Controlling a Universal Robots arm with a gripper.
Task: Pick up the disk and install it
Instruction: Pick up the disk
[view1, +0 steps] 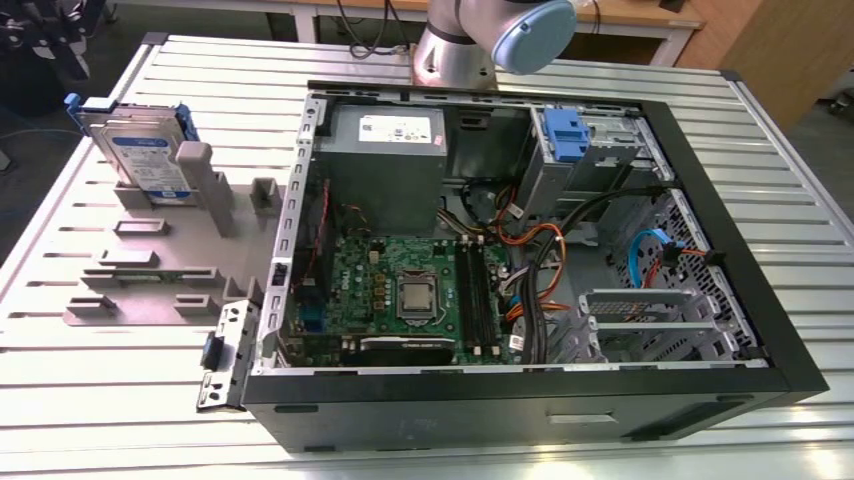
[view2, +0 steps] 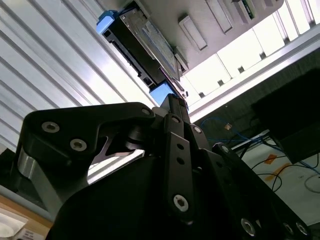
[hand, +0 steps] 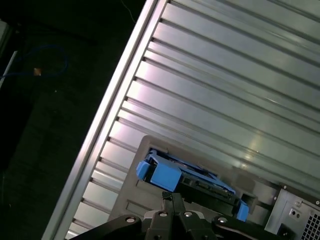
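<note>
Exterior view has the disk (view1: 140, 150) on edge in a holder (view1: 160, 270) at the surface's (view1: 134, 400) far corner, on that view's left. The gripper (hand: 171, 198), closed and empty in the first wrist view, hangs nearby. It should meet that thin edge squarely.

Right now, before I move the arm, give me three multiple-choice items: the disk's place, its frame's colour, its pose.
1. Where is the disk? A) drive bay B) grey holder C) floor
2. Frame colour? A) red B) blue C) green
3. Disk's pose? A) lying flat B) on edge C) hung from gripper
Answers: B, it sits in the holder, on the exterior view's left of the case; B, the frame shows blue; B, it stands on edge in the holder.
</note>
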